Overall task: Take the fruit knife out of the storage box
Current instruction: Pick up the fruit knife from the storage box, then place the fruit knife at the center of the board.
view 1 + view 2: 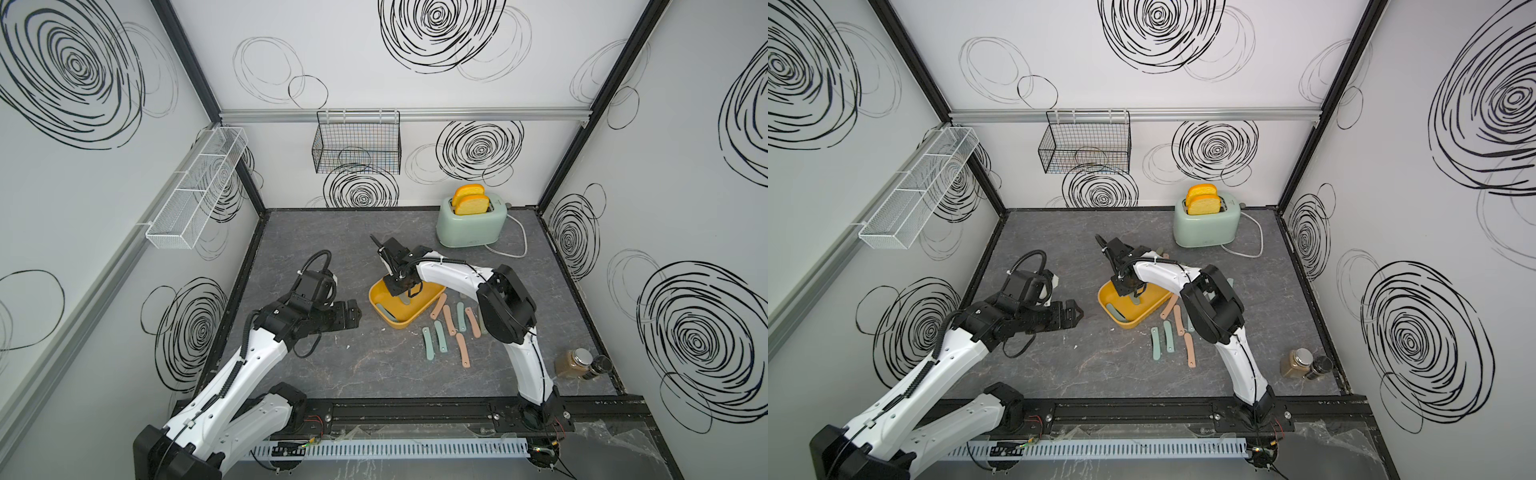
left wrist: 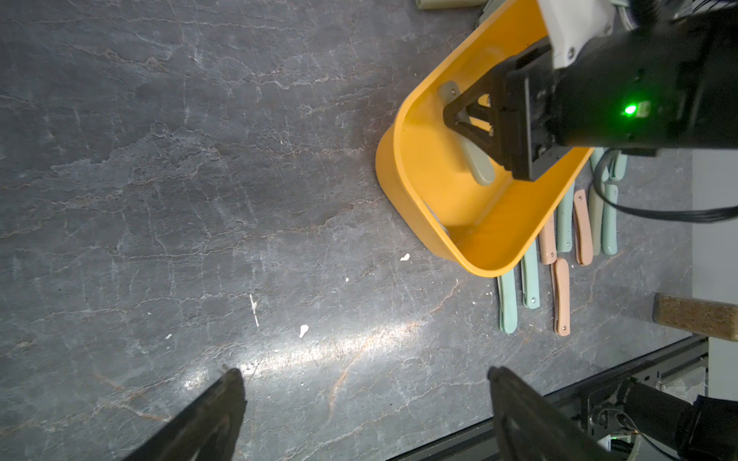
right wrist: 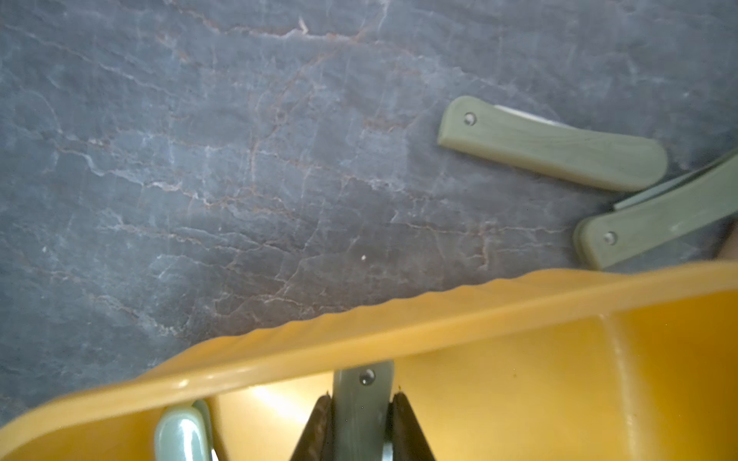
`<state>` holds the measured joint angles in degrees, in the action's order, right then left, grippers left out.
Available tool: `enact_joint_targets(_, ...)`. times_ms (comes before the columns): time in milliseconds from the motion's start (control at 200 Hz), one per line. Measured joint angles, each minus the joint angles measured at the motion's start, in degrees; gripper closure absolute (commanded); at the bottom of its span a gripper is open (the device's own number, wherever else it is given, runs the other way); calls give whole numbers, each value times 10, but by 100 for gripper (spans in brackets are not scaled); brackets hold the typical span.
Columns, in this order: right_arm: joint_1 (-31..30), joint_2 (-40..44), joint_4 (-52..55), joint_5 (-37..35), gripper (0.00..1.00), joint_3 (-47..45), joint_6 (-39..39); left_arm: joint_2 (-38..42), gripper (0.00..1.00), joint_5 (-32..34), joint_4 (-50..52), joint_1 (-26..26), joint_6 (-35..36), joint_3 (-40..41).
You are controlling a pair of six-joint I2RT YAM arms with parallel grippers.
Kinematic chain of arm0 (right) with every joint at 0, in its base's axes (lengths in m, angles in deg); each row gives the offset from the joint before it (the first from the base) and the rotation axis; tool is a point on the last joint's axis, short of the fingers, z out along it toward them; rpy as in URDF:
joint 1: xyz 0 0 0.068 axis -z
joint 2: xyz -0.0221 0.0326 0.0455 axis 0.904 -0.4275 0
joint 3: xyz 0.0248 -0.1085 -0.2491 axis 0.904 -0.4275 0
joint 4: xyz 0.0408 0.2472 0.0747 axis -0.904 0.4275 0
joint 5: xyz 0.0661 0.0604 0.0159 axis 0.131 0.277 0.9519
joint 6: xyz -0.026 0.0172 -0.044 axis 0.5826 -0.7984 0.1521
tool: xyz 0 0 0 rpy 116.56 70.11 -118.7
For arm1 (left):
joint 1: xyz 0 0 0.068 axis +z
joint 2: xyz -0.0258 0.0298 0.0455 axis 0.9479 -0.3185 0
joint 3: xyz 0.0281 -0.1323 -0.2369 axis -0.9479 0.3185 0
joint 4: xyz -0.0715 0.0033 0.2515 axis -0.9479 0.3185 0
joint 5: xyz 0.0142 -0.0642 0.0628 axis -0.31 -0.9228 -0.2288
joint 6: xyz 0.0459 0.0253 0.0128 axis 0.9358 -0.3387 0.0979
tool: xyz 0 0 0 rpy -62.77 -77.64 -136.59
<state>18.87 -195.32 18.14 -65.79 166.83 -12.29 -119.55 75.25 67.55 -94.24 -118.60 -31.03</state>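
Observation:
The mustard-yellow storage box (image 1: 399,322) (image 1: 1126,323) sits mid-table, and a wrist view shows its rim close up (image 3: 399,327). My right gripper (image 1: 402,291) (image 3: 361,395) reaches down inside it, shut on a grey-green folded fruit knife (image 3: 361,403) (image 2: 477,159) that lies on the box floor. A second, pale green knife (image 1: 381,309) (image 3: 181,435) rests in the box by its left wall. My left gripper (image 1: 357,318) (image 2: 365,371) hovers left of the box, open and holding nothing.
Several green and pink folded knives (image 1: 446,320) lie on the table right of the box, two more (image 3: 555,143) beyond it. A mint toaster (image 1: 471,226) with toast stands at the back right, jars (image 1: 575,361) front right. A black wire basket (image 1: 357,143) and white mesh rack (image 1: 195,191) hang on the walls.

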Motion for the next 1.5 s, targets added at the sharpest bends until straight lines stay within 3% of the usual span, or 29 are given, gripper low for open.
enact_joint_targets(340,25,5,29,23,77,13,-16,-86,2,-6,-46,-13,0,-36)
enact_joint_targets(640,45,74,51,31,76,-5,-37,-130,2,-4,-84,-88,-5,-82)
enact_joint_targets(825,72,157,54,28,76,-66,-54,-158,2,-3,-111,-135,-11,-100)
enact_joint_targets(1146,198,260,56,26,75,-217,-67,-241,2,-7,-157,-206,-16,-143)
enact_joint_targets(1501,331,252,46,4,76,-257,-46,-317,2,-24,-182,-231,-11,-207)
